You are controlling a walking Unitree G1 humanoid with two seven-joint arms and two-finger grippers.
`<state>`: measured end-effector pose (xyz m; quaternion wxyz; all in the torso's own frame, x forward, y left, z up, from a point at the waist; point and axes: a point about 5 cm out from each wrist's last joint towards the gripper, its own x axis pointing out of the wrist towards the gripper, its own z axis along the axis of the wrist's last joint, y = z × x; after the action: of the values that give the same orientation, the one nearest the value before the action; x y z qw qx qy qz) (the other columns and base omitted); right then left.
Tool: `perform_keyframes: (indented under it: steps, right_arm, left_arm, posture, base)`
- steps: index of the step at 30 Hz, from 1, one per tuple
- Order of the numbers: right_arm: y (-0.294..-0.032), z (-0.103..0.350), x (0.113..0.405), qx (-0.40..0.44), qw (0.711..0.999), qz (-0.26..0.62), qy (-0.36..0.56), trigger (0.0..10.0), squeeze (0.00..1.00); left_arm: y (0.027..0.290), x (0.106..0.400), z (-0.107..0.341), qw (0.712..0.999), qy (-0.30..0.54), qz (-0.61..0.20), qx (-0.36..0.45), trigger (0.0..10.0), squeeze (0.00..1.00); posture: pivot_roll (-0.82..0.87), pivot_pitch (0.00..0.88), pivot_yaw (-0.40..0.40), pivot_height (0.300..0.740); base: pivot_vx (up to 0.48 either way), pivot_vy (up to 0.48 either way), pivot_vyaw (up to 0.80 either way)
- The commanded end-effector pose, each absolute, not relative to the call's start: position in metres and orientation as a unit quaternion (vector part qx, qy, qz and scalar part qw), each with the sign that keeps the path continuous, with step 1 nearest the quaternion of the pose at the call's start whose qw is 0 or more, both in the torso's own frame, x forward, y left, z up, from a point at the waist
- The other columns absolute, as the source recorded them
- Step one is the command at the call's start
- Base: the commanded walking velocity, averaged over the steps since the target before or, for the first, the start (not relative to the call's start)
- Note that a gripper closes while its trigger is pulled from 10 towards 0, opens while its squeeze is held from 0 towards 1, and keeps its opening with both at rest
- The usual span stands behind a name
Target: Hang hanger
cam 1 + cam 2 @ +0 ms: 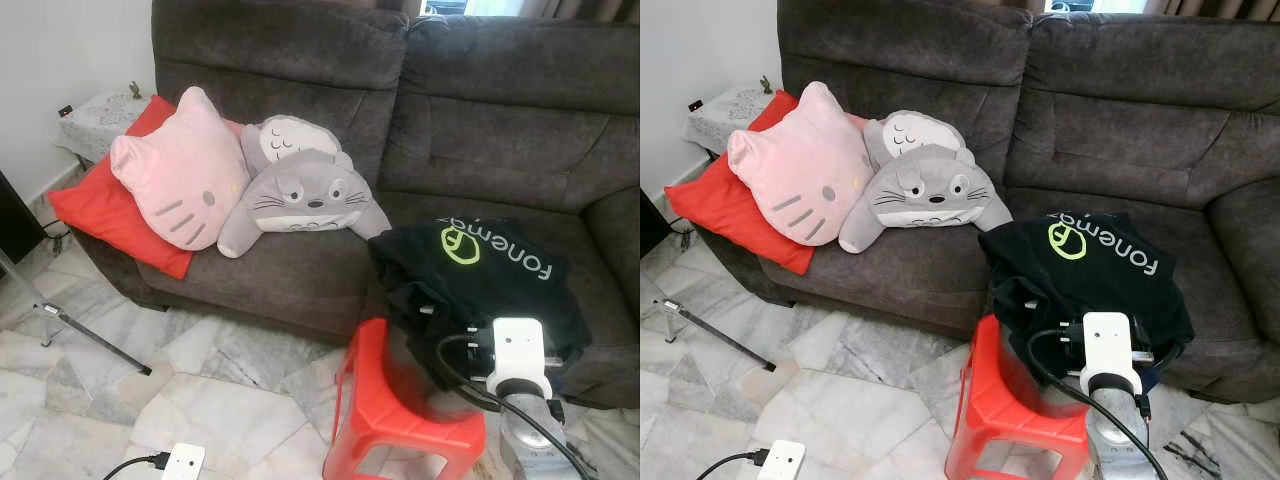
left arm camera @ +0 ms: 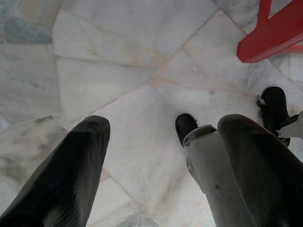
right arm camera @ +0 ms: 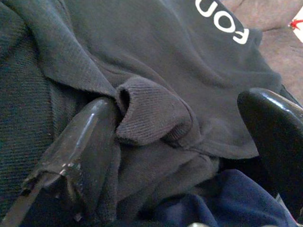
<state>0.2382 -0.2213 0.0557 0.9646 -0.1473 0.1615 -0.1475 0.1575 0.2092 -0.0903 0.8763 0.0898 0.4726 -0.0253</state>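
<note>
- The right gripper (image 3: pixel 189 142) is held spread against a black shirt (image 1: pixel 480 280), its collar fold lying between the fingers.
- The shirt is heaped over a grey bin on a red stool (image 1: pixel 400 410).
- No hanger can be made out.
- The left gripper (image 2: pixel 161 165) is spread over the marble floor (image 2: pixel 118 71).

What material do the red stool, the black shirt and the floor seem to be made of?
Red stool: likely moulded plastic, smooth and slightly glossy. Black shirt: knit fabric, probably cotton piqué; the right wrist view shows a ribbed collar and textured weave. Floor: polished marble-like stone tiles, with grey veins and faint reflections.
</note>
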Motion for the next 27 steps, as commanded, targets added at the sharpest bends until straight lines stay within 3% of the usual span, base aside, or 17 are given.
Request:
perform_keyframes:
  steps: [1, 8, 18, 27]
  right_arm:
    - [-0.226, 0.057, 0.240, -0.151, 0.962, -0.157, 0.165, 10.0, 0.00]
    - [-0.223, 0.060, 0.244, -0.142, 0.966, -0.151, 0.153, 10.0, 0.00]
    - [-0.214, 0.089, 0.257, -0.110, 0.984, -0.133, 0.048, 10.0, 0.00]
    - [-0.211, 0.080, 0.255, -0.114, 0.984, -0.121, 0.067, 10.0, 0.00]
  left_arm:
    - [0.206, 0.156, -0.092, 0.873, 0.478, -0.033, 0.093, 10.0, 0.00]
    - [0.205, 0.155, -0.092, 0.871, 0.481, -0.036, 0.092, 10.0, 0.00]
    - [0.207, 0.154, -0.093, 0.870, 0.483, -0.037, 0.092, 10.0, 0.00]
    - [0.208, 0.151, -0.093, 0.868, 0.486, -0.036, 0.091, 10.0, 0.00]
  posture:
    - [-0.16, 0.000, -0.017, 0.740]
    - [-0.16, 0.000, -0.016, 0.740]
    - [-0.16, 0.000, -0.015, 0.740]
    - [-0.16, 0.000, -0.015, 0.740]
  base:
    - [0.000, 0.000, 0.00]
    - [0.000, 0.000, 0.00]
    - [0.000, 0.000, 0.00]
    - [0.000, 0.000, 0.00]
